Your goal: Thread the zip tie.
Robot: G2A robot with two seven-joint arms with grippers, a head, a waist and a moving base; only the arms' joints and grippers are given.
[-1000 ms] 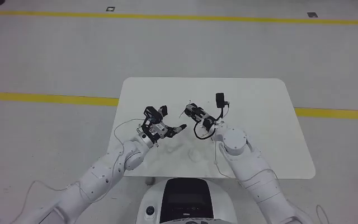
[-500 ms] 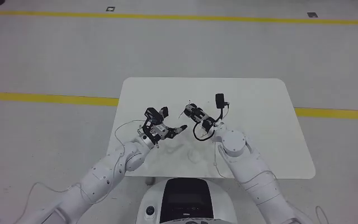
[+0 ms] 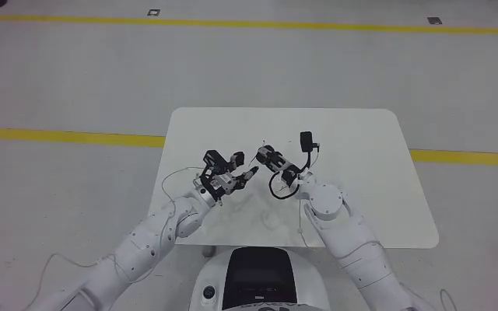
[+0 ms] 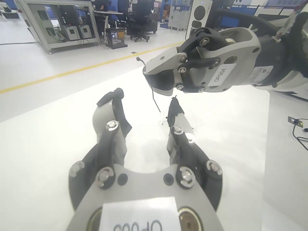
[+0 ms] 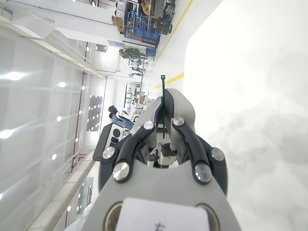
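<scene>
My left gripper (image 4: pixel 146 98) stands half open with nothing in it, its two fingers closing. Over the last second I have moved it only slightly — the gap between it and my right gripper, already small from above a moment ago, looks much the same. One left fingertip now sits just beneath the right gripper's tip. The right gripper has hardly shifted. It is clamped on the zip tie (image 4: pixel 154 97), holding it partway along. The square head sticks out beyond the jaws on one side, and the thin tail hangs free on the other, above the table, seemingly in the opening between my left fingers. I judge this to be the approach to catching that tail — nothing is threaded yet, and the strap is straight, with no loop formed.
</scene>
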